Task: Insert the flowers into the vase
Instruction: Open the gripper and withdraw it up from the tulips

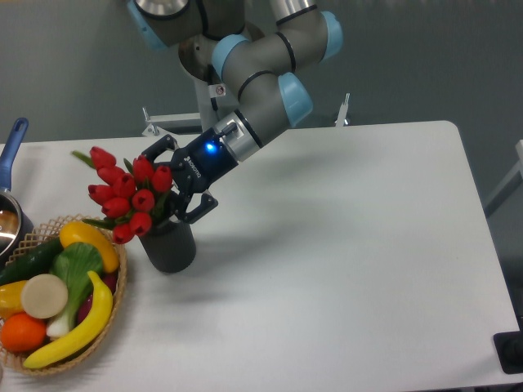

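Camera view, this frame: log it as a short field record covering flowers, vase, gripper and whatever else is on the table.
flowers: bunch of red tulip buds, stems down in the vase mouth, heads leaning left
vase: black cylinder, upright on the white table
gripper: just above the vase rim, jaws spread around the stems
basket: woven, left of the vase, holding a banana, an orange and vegetables
pot: blue handle, at the left edge, partly out of frame
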Tool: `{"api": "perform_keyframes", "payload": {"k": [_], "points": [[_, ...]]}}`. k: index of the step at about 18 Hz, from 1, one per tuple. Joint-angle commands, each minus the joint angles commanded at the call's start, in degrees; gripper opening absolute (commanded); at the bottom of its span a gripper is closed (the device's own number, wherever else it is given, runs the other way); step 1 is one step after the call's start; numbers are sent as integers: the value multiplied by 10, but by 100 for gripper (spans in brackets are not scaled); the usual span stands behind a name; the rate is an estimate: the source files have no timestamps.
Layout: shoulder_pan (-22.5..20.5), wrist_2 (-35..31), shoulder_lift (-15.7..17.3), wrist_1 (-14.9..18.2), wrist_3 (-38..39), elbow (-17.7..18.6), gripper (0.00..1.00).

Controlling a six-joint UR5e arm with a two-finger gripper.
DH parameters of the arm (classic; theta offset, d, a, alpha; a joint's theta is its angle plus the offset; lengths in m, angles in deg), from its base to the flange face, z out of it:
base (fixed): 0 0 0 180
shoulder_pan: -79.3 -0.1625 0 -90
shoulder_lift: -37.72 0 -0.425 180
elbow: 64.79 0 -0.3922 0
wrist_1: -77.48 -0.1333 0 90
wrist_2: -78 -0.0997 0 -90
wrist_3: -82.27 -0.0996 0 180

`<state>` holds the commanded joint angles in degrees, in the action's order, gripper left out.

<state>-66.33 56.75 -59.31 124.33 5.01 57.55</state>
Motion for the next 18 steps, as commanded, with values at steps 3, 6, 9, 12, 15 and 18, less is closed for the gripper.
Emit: {"api": "perform_keyframes", "payload": {"k": [3, 6, 9, 12, 15, 18], "points": [[-17, -50, 6, 0, -1, -7, 100], [-43, -55, 19, 1, -1, -11, 100], [-68, -69, 39, 1, -1, -14, 100], [-107, -138, 44, 1, -1, -40, 100], [-138, -239, 43, 1, -2, -85, 100], [-144, -358, 29, 0, -2, -127, 100]]}}
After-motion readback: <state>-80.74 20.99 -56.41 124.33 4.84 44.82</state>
